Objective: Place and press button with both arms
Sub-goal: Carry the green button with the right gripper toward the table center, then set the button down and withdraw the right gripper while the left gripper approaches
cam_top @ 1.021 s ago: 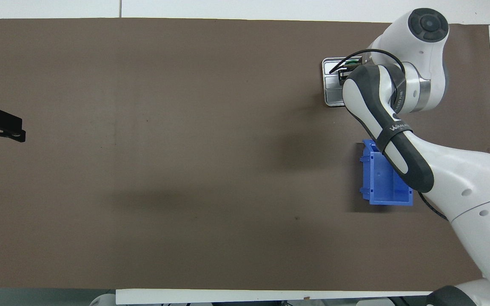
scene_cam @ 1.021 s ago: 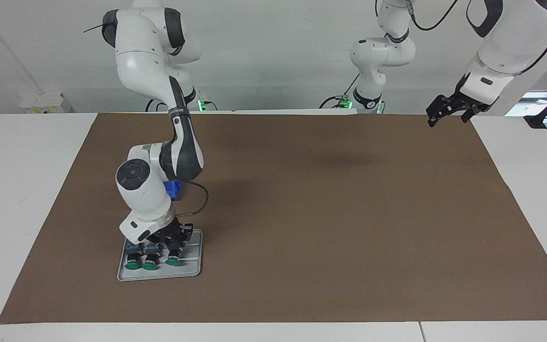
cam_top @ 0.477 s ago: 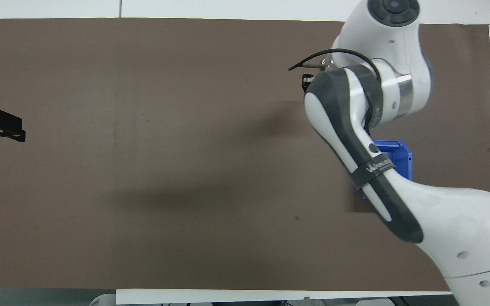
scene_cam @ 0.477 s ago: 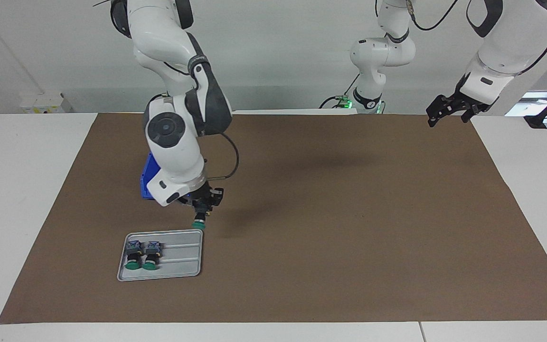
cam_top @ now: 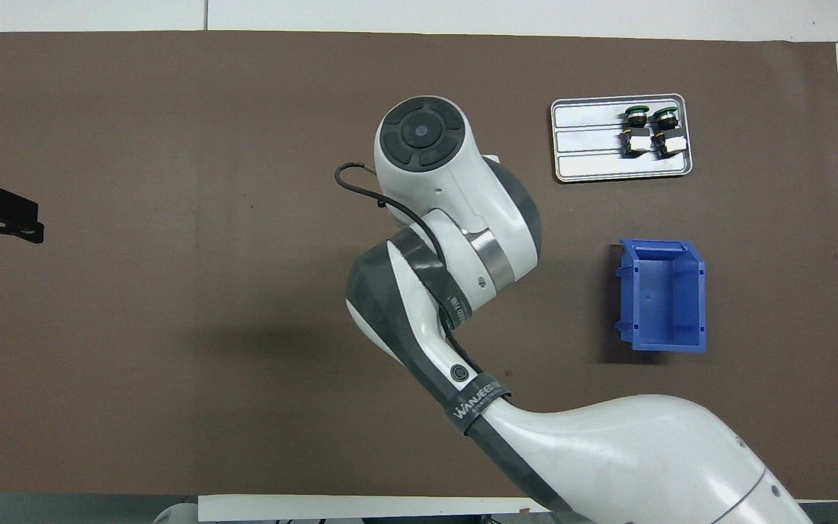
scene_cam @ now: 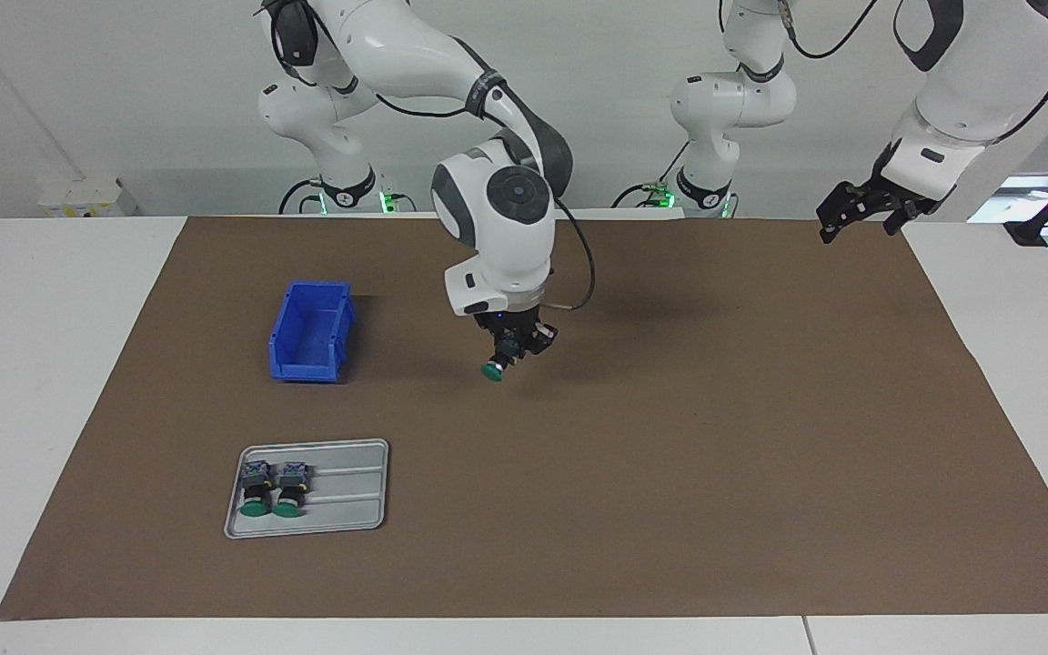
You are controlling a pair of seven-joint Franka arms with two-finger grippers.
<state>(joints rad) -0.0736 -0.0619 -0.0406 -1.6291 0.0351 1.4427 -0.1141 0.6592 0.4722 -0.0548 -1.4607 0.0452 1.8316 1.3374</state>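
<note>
My right gripper (scene_cam: 506,355) is shut on a button (scene_cam: 492,369) with a green cap. It holds the button cap-down in the air over the middle of the brown mat (scene_cam: 670,455), beside the blue bin. In the overhead view the right arm's wrist (cam_top: 423,145) hides this gripper and the button. Two more green-capped buttons (scene_cam: 256,488) (scene_cam: 288,487) lie side by side on a grey tray (scene_cam: 351,496); they also show in the overhead view (cam_top: 636,131). My left gripper (scene_cam: 856,214) waits raised over the mat's edge at the left arm's end, also in the overhead view (cam_top: 1,218).
An empty blue bin (scene_cam: 310,332) stands on the mat nearer to the robots than the tray, toward the right arm's end; it also shows in the overhead view (cam_top: 663,295). White table surface borders the mat on all sides.
My right gripper lifted one button off the tray and carried it up and toward the middle of the mat, past the blue bin. Two buttons stay on the tray. The left arm has not moved.
</note>
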